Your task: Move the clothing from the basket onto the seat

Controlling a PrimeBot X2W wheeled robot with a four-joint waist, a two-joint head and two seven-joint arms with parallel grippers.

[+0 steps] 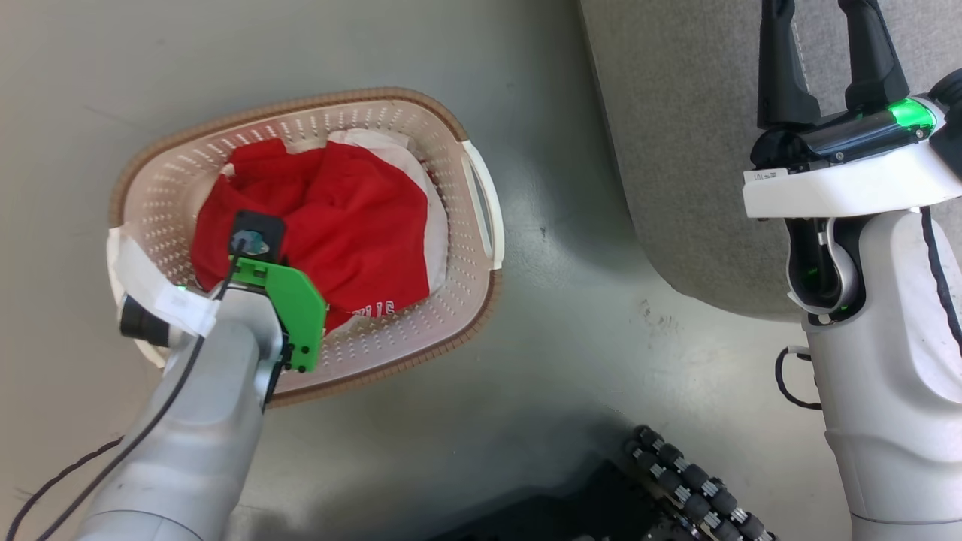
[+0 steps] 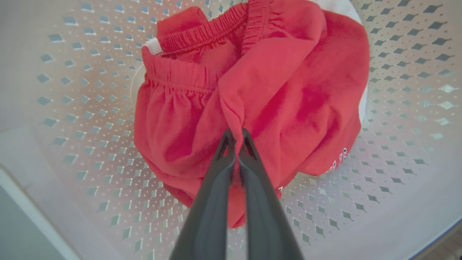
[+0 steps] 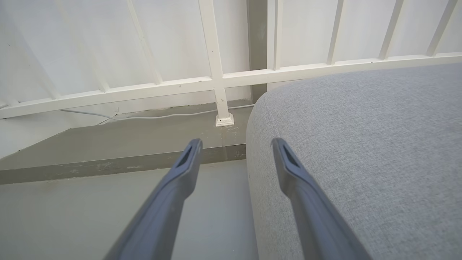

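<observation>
Clothing point(image 2: 288, 90) pinched by the left gripper point(image 2: 236, 135) inside the basket point(image 1: 376, 94): lift straight up, clearing the basket rim before swinging.

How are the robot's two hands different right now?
The left gripper is pinched shut on the red clothing; the right gripper is wide open and holds nothing. The left gripper reaches down into the basket; the right gripper hangs by the edge of the grey seat. Both have two long dark fingers.
</observation>
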